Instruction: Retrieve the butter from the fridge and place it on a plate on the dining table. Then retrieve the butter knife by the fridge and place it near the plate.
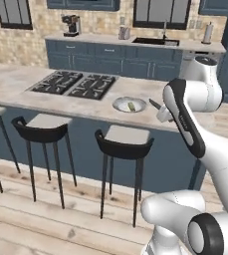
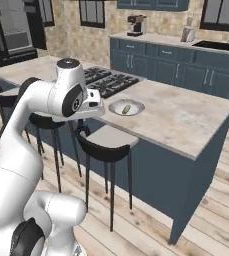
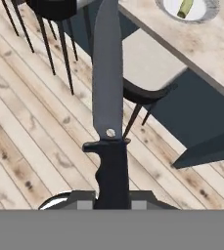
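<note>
Butter (image 1: 131,106): lay on the plate (image 1: 120,105), a small pale olive bar; this part of the task looked done.
Stools (image 1: 42,127): three dark-framed ones stood along the near side of the counter, left of the arm in the left base view.
Cooktop (image 1: 73,83): black burners were set into the stone top, left of the plate.
Plate: sat on the beige counter (image 1: 16,84) near its front edge, just right of the cooktop.
Knife (image 3: 107,78): was held by its dark handle, the grey blade pointing away from the hand; in the left base view the blade tip (image 1: 155,104) showed just right of the plate.
Pincer (image 3: 112,195): was clamped narrowly on the knife handle, at the bottom of the hand view.
Position: the knife hung over the wooden floor and a stool seat, short of the counter edge, with the plate at the upper right of the hand view.
Progress: butter delivered and knife fetched, by my reading.
Remaining: carrying the knife over the counter and setting it down beside the plate.
</note>
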{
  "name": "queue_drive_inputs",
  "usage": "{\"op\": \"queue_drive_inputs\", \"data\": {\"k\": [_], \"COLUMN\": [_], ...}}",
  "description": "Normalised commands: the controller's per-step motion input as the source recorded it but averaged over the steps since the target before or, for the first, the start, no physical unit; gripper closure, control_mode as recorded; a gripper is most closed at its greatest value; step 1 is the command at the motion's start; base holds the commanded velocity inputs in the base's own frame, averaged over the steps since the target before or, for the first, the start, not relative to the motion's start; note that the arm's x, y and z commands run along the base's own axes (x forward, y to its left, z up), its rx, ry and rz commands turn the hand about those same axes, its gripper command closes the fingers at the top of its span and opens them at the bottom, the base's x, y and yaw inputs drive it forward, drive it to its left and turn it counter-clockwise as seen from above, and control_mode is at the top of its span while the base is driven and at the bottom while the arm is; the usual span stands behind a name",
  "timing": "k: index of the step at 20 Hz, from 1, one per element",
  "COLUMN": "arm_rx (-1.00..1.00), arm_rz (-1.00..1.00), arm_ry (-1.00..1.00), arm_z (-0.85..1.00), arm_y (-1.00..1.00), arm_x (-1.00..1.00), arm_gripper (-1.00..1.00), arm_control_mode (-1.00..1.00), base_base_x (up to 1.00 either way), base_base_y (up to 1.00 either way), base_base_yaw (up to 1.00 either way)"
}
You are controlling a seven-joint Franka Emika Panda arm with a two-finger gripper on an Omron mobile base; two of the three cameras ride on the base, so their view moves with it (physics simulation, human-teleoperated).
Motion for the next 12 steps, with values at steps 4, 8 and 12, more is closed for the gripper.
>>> {"op": "queue_drive_inputs", "data": {"k": [4, 8, 12], "arm_rx": [0.00, 0.00, 0.00], "arm_rz": [0.00, 0.00, 0.00], "arm_ry": [0.00, 0.00, 0.00], "arm_z": [0.00, 0.00, 0.00], "arm_y": [0.00, 0.00, 0.00], "arm_x": [0.00, 0.00, 0.00], "arm_gripper": [1.00, 1.00, 1.00], "arm_control_mode": [1.00, 1.00, 1.00], "base_base_x": [0.47, 0.32, 0.24], "base_base_y": [0.98, 0.81, 0.45], "base_base_yaw": [-0.47, -0.47, -0.47]}}
